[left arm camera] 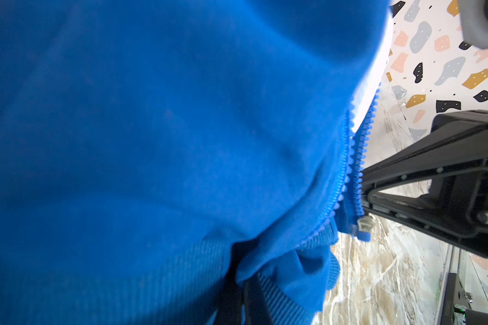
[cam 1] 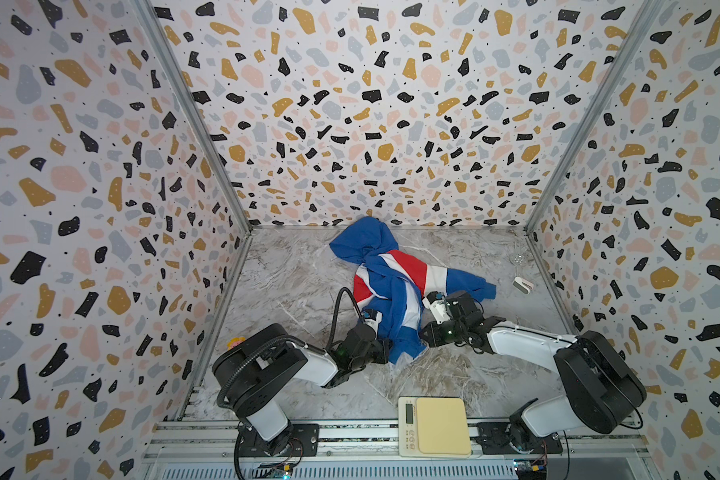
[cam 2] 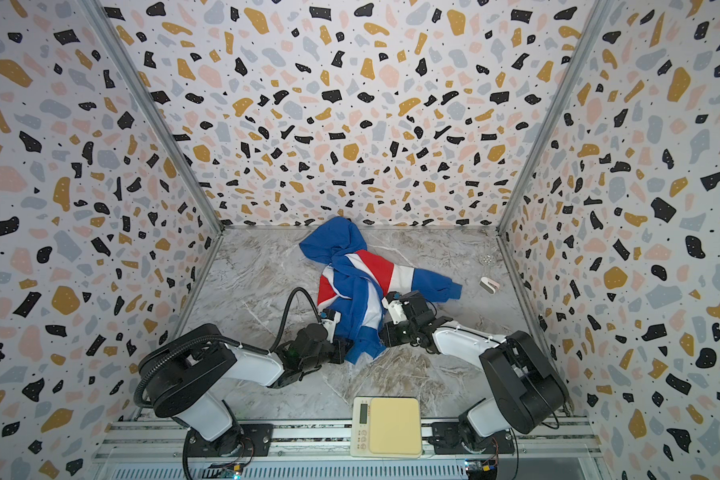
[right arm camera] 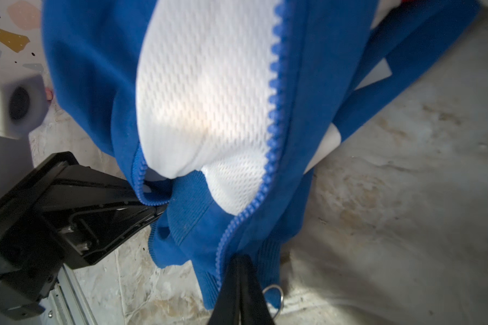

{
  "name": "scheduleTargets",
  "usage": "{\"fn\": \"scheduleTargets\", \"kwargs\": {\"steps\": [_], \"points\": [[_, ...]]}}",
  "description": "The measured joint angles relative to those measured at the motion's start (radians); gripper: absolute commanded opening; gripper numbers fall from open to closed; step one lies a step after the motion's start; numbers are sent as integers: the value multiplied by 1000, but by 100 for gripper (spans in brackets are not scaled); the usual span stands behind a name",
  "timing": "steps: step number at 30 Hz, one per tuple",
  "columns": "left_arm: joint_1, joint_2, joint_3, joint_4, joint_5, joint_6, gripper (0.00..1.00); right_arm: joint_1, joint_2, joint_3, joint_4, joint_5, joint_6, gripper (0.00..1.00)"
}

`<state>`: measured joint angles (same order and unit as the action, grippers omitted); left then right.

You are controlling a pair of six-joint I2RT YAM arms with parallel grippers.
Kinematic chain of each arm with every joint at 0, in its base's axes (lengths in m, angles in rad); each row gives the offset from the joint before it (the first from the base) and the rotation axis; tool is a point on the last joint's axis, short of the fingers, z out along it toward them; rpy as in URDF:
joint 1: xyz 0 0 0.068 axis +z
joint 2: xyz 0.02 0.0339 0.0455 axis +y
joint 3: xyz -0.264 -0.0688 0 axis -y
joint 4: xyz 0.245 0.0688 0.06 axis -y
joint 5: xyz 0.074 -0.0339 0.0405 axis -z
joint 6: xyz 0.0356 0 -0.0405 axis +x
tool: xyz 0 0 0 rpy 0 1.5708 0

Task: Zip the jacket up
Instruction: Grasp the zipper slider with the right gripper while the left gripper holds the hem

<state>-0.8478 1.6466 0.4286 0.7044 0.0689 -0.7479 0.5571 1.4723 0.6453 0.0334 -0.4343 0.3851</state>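
Both top views are showing one jacket (cam 1: 391, 282) lying crumpled on the marble table (cam 1: 292, 282), its hood (cam 1: 362, 241) pointing to the back wall and its ribbed hem (left arm camera: 152, 281) reaching the two grippers. The left gripper (left arm camera: 241, 284) is pressing together on that hem at the foot of one row of zipper teeth (right arm camera: 140, 171). The right gripper (right arm camera: 238, 264) is pinching the hem below the second row (right arm camera: 273, 84), just beside the one zipper slider (left arm camera: 364, 226). The two rows are standing apart, with white mesh lining (right arm camera: 209, 98) showing between them. One kitchen scale (cam 1: 435, 424) is sitting at the front edge, and one small white object (cam 1: 522, 285) is lying near the right wall.
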Motion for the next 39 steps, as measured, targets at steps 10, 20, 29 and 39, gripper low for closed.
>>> {"fn": "scheduleTargets", "kwargs": {"steps": [10, 20, 29, 39], "points": [[0, 2, 0, 2, 0, 0, 0, 21, 19, 10, 5, -3, 17, 8], [-1, 2, 0, 3, 0, 0, 0, 27, 38, 11, 5, 9, 37, 28], [-1, 2, 0, 3, 0, 0, 0, 27, 75, 11, 19, 19, 43, 32], [-1, 2, 0, 3, 0, 0, 0, 29, 84, 15, 38, 4, 46, 35]]}}
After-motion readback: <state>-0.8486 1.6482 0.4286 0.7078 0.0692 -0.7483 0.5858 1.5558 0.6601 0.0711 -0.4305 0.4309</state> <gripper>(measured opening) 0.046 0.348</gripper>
